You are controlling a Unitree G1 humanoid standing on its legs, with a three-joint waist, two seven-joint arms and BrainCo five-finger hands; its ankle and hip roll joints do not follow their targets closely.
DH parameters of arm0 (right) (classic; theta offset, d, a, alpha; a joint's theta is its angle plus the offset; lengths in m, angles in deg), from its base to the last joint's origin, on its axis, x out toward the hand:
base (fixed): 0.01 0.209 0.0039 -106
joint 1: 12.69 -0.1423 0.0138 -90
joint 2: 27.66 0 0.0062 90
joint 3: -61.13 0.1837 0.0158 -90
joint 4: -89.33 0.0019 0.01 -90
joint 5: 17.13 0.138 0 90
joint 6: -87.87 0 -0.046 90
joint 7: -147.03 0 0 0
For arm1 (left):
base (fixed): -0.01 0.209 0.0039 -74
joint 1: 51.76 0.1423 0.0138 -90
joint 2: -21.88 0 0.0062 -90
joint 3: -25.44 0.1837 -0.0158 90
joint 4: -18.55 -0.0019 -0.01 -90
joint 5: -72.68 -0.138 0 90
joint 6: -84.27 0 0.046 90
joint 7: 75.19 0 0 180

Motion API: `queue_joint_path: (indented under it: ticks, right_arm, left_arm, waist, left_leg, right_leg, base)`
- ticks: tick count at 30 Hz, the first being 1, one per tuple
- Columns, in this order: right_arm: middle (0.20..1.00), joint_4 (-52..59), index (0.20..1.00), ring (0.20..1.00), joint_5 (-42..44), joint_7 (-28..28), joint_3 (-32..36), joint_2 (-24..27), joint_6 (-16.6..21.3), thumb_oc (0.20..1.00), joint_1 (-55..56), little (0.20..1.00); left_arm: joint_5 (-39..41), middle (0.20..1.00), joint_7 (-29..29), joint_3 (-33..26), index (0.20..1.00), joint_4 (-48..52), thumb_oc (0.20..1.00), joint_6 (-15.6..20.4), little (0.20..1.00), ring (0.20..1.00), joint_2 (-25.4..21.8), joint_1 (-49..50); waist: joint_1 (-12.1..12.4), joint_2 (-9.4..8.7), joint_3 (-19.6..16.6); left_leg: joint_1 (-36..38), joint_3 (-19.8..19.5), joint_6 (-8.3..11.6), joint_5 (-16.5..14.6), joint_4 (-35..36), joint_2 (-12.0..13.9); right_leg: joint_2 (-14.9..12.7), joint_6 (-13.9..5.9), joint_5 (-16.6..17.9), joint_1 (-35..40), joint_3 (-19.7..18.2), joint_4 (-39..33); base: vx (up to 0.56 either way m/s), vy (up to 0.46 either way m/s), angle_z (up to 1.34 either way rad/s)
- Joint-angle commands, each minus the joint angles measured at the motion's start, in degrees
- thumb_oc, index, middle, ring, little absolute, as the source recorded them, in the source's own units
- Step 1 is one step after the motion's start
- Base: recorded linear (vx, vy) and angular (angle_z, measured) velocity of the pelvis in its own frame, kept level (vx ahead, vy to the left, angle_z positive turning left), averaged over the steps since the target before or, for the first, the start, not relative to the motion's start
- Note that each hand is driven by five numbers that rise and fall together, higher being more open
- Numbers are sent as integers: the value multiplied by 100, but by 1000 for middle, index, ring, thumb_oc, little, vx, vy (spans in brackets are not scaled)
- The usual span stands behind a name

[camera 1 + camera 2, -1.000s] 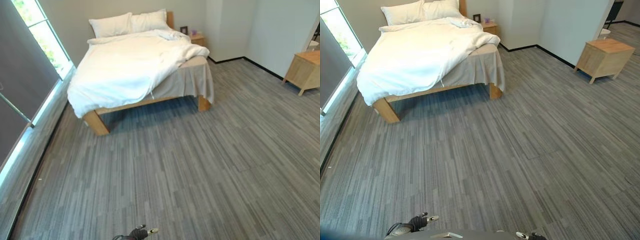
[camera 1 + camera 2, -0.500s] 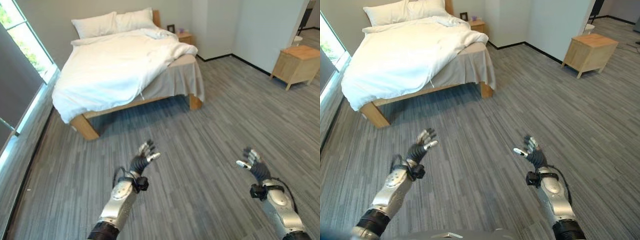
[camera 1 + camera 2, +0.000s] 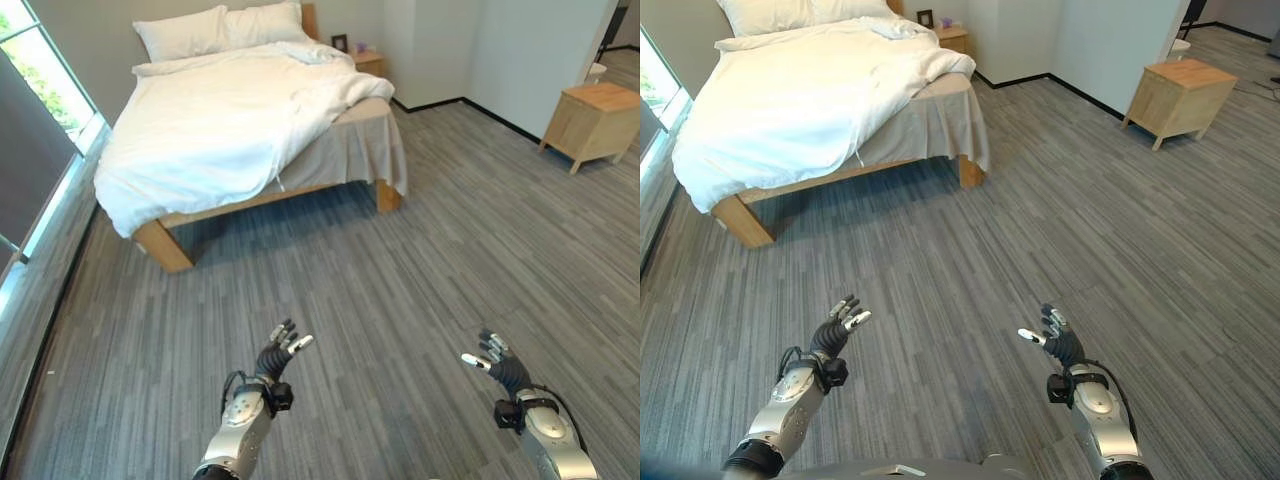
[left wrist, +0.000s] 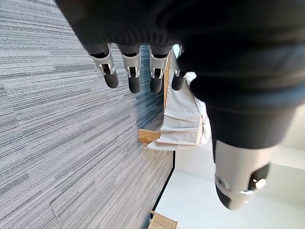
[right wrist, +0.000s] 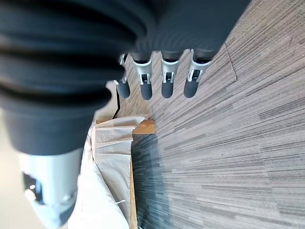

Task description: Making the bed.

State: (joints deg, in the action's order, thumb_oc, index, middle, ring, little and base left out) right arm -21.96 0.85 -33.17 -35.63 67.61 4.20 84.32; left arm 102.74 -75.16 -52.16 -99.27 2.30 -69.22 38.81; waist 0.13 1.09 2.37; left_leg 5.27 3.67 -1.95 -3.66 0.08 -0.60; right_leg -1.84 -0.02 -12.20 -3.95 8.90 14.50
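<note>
Both hands hover empty over the floor (image 3: 400, 300), fingers straight: left robot hand (image 3: 278, 352), right robot hand (image 3: 497, 366). Rumpled duvet (image 3: 220, 120) hides most of the bed (image 3: 160, 243).

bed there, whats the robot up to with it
Nothing is being handled yet. The robot stands on the carpet well short of the bed, with the left robot hand and the right robot hand raised in front of it, fingers straight and empty. The white duvet lies rumpled, hanging over the near left corner, with two pillows at the head.
</note>
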Motion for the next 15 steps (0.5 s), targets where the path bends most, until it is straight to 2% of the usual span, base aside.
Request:
queue_joint_path:
  ticks: [1, 4, 5, 6, 8, 9, 10, 11, 12, 13, 14, 15]
  right_arm:
    - [1000, 185, 1000, 1000, -10, -75, 85, -164, 246, 1000, -343, 1000]
    - [1000, 189, 1000, 1000, -45, -97, 27, -136, 237, 1000, -470, 1000]
    - [1000, 269, 1000, 1000, -80, -91, -97, -92, 237, 1000, -680, 1000]
    - [1000, 267, 1000, 1000, -80, -91, -97, -91, 237, 1000, -683, 1000]
    - [1000, 324, 1000, 1000, -89, -96, -131, -98, 227, 1000, -736, 1000]
    - [1000, 325, 1000, 1000, -89, -96, -131, -98, 226, 1000, -737, 1000]
    - [1000, 380, 1000, 1000, 118, -79, -100, -244, 221, 1000, -648, 1000]
    - [1000, 396, 1000, 1000, 222, -47, -93, -291, 216, 1000, -615, 1000]
    - [1000, 387, 1000, 1000, 736, -32, -34, -497, 271, 1000, -534, 1000]
    - [1000, 388, 1000, 1000, 738, -31, -34, -496, 271, 1000, -532, 1000]
    - [1000, 396, 1000, 1000, 1009, 3, 2, -616, 245, 1000, -498, 1000]
    - [1000, 421, 1000, 1000, 1214, -6, 51, -585, 261, 1000, -463, 1000]
  left_arm:
    - [-234, 1000, -158, -485, 1000, 87, 1000, 159, 1000, 1000, -61, -207]
    - [-256, 1000, -186, -483, 1000, 63, 1000, 165, 1000, 1000, -81, -262]
    - [-260, 1000, -238, -498, 1000, 114, 1000, 176, 1000, 1000, -145, -369]
    - [-260, 1000, -238, -499, 1000, 113, 1000, 176, 1000, 1000, -144, -372]
    - [-251, 1000, -292, -546, 1000, 150, 1000, 181, 1000, 1000, -162, -440]
    - [-251, 1000, -292, -547, 1000, 151, 1000, 181, 1000, 1000, -163, -441]
    - [-304, 1000, -316, -578, 1000, 236, 1000, 133, 1000, 1000, -176, -414]
    - [-319, 1000, -334, -593, 1000, 247, 1000, 130, 1000, 1000, -177, -401]
    - [-405, 1000, -376, -636, 1000, 357, 1000, 105, 1000, 1000, -171, -297]
    - [-407, 1000, -377, -637, 1000, 362, 1000, 103, 1000, 1000, -171, -292]
    - [-446, 1000, -390, -664, 1000, 350, 1000, 94, 1000, 1000, -169, -267]
    - [-408, 1000, -400, -657, 1000, 345, 1000, 123, 1000, 1000, -163, -256]
  waist:
    - [-24, -388, 126]
    - [-8, -375, 175]
    - [-5, -328, 362]
    - [1, -329, 357]
    - [-18, -309, 524]
    - [-11, -315, 517]
    - [-46, -315, 647]
    - [-55, -278, 677]
    - [-87, -183, 735]
    - [-87, -191, 731]
    - [-191, -186, 695]
    - [-421, -149, 737]
  left_leg:
    - [247, -275, 289, 90, 492, -4]
    - [225, -242, 257, 80, 492, -17]
    - [155, -206, 156, 67, 492, -42]
    - [147, -198, 155, 67, 492, -44]
    - [121, -177, 51, 43, 492, -67]
    - [112, -170, 48, 44, 492, -75]
    - [222, -167, -112, -35, 492, -160]
    - [253, -132, -147, -47, 492, -155]
    - [429, -84, -143, -94, 492, -84]
    - [428, -84, -143, -97, 492, -93]
    - [656, -10, -27, -126, 492, -56]
    - [928, -139, 163, -311, 492, 38]
  right_leg:
    - [-600, -848, 1600, 815, 9, -1846]
    - [-638, -864, 1587, 708, -54, -1739]
    - [-712, -897, 1488, 299, -216, -1149]
    - [-714, -897, 1478, 277, -226, -1127]
    - [-758, -985, 1486, -146, -320, -400]
    - [-765, -988, 1472, -173, -333, -370]
    - [-870, -1113, 1913, -626, -454, 768]
    - [-931, -1139, 2080, -874, -436, 1198]
    - [-1058, -1193, 2270, -1232, -268, 1684]
    - [-1067, -1195, 2255, -1246, -275, 1709]
    - [-1172, -1185, 2195, -1482, -68, 1211]
    - [-940, -1170, 2139, -1488, 41, -3]
  base:
    - [-5, 37, -10]
    - [-29, 83, -10]
    - [-62, 102, -17]
    - [-93, 151, -29]
    - [-30, 93, -35]
    - [54, 158, -22]
    - [77, 173, -7]
    - [248, 250, -11]
    - [196, 135, -21]
    - [406, 71, -31]
    - [536, -121, -26]
    - [536, -120, -10]
